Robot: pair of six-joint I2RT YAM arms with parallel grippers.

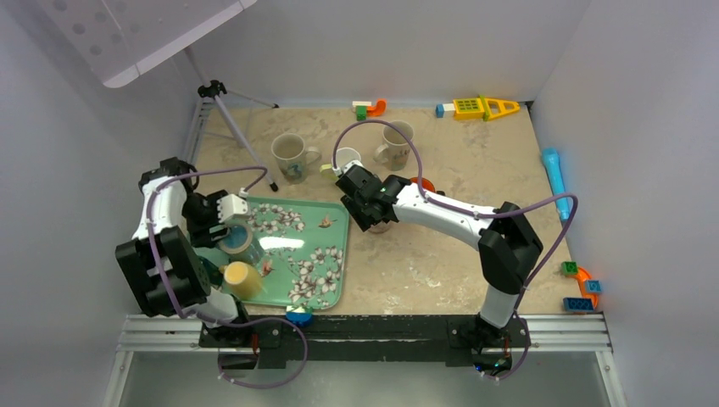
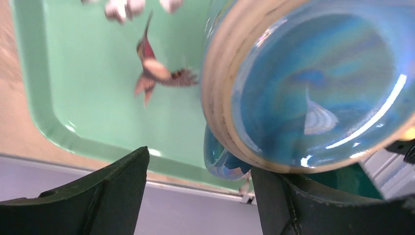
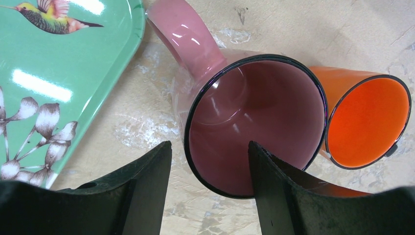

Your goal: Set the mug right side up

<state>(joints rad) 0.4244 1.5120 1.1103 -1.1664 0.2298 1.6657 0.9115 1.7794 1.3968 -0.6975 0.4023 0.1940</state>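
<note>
Inverted blue glazed ceramic mug on mint-green floral tray, unglazed base ring facing the wrist camera, just beyond tips of left gripper; mug handle in gap between the spread, unclenched fingers. Right gripper released, straddling near rim of upright glossy pink mug: one finger inside, one outside. Orange cup just beside pink mug, on far side from tray.
</note>
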